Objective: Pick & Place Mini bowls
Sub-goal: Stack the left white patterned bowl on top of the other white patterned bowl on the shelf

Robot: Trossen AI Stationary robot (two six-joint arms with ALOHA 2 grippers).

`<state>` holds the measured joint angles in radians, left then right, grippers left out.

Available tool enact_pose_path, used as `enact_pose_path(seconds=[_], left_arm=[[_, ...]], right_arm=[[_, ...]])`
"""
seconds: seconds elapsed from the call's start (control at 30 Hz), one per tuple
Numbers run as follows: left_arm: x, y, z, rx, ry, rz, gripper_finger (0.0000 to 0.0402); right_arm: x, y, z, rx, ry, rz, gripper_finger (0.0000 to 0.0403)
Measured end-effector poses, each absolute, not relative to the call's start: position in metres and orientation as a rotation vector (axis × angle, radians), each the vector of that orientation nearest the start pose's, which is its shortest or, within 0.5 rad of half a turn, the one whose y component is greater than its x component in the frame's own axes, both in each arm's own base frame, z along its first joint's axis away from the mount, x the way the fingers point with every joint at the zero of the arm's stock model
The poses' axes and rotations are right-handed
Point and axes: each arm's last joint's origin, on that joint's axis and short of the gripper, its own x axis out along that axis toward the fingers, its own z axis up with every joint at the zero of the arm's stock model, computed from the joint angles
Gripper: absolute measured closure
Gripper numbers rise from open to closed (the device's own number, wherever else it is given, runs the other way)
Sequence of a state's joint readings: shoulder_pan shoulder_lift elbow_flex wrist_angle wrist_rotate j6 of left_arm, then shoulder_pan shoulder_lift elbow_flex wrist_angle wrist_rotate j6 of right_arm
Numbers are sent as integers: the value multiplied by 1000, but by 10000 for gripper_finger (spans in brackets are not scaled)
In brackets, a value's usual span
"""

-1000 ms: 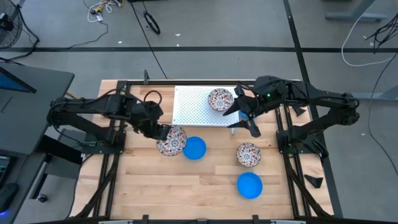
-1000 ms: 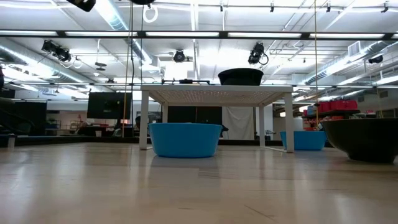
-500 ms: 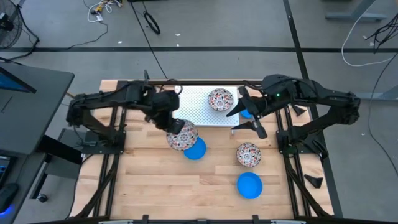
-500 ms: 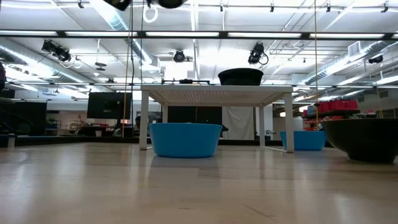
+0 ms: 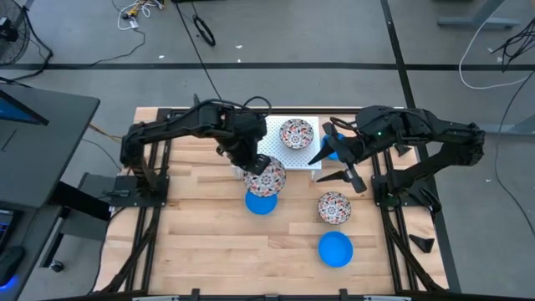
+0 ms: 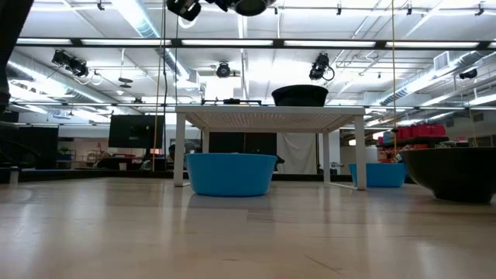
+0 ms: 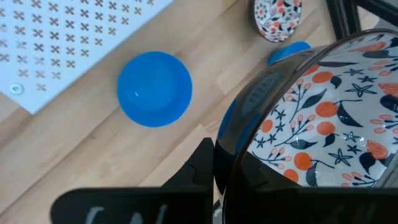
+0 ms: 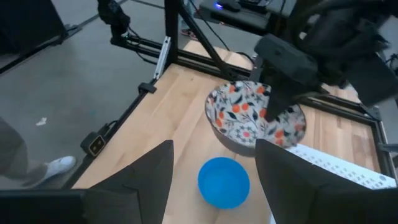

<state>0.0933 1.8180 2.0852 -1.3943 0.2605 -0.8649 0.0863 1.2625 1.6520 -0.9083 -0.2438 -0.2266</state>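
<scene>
Left gripper (image 5: 253, 163): closed on the rim of a patterned mini bowl (image 5: 266, 177), carried clear of the table over a blue bowl (image 5: 261, 203) at mid-table, just off the front edge of the white perforated rack (image 5: 261, 144); the rim pinch leaves the underside free, which judged from the task suits setting it down flat on the rack. The left wrist view shows the held bowl's floral inside against a dark finger (image 7: 239, 134). Right gripper (image 5: 338, 160): fingers spread wide, holding nothing, standing off at the rack's right end, apparently waiting so the left arm has room. A second patterned bowl (image 5: 296, 133) sits on the rack's far right part. A third patterned bowl (image 5: 333, 207) and another blue bowl (image 5: 335, 249) rest on the wooden table (image 5: 201, 251) toward the near right. A bit of blue shows just behind the right gripper beside the rack, likely a further blue bowl, mostly hidden. Stage, as judged: one bowl placed, one in transit, the rest to come.
</scene>
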Motion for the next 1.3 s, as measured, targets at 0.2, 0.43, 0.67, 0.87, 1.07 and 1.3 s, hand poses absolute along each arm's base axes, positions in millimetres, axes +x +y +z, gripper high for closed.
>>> enact_pose_path(seconds=[0.2,0.43,0.67,0.87,1.07,1.3], left_arm=[[356,26,386,-973,1154,325,385],[359,27,384,-968,1154,319,385],[360,22,384,-962,1162,310,385],[360,15,384,-966,1176,285,385],[357,12,382,-962,1212,291,385],[355,8,381,-952,1242,295,385]], right_arm=[[237,37,449,-211,503,427,175],[269,54,426,-310,587,427,175],[296,63,402,-370,662,426,175],[307,66,397,-416,644,389,175],[312,68,393,-424,657,400,175],[316,71,390,-458,649,421,175]])
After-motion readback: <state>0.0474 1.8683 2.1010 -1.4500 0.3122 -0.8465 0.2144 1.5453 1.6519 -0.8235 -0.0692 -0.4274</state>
